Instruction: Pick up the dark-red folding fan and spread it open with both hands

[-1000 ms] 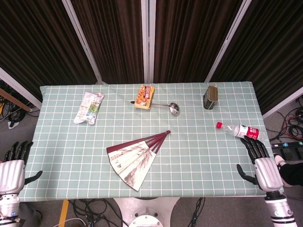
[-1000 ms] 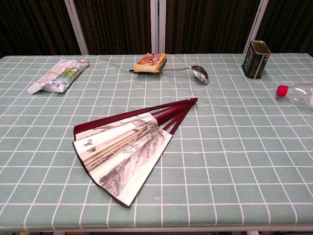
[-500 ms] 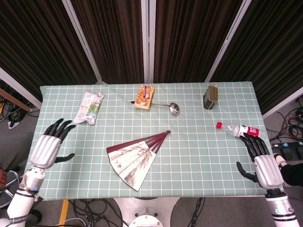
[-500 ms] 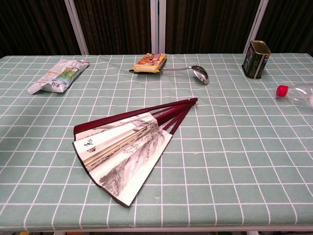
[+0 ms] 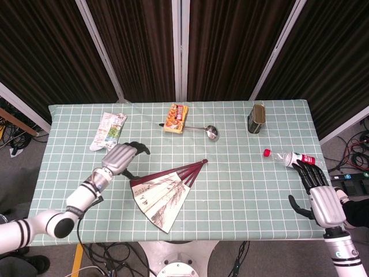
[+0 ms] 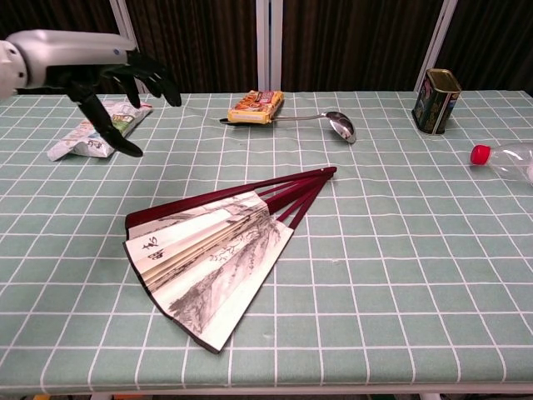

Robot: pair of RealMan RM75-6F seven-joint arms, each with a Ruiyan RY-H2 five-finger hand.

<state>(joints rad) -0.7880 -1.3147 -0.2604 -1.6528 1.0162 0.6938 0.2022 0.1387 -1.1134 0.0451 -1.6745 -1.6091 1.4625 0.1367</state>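
The dark-red folding fan [image 5: 164, 190] [image 6: 212, 254] lies partly spread on the checked tablecloth, its ribs meeting at the upper right. My left hand [image 5: 120, 158] [image 6: 108, 79] hovers above the table just left of the fan's top dark-red rib, fingers apart and holding nothing. My right hand [image 5: 320, 196] hovers over the table's right edge, fingers apart and empty; the chest view does not show it.
A snack bag [image 5: 108, 131] [image 6: 96, 129] lies at the back left. An orange packet [image 5: 176, 118] [image 6: 256, 106] and a metal ladle [image 5: 199, 129] [image 6: 329, 122] sit at the back middle. A dark tin [image 5: 256, 119] [image 6: 435, 101] stands at the back right, and a plastic bottle [image 5: 291, 158] [image 6: 504, 158] lies near the right edge.
My left hand has swung in from beyond the table's left edge to a spot just left of the fan. The fan and my right hand have stayed put.
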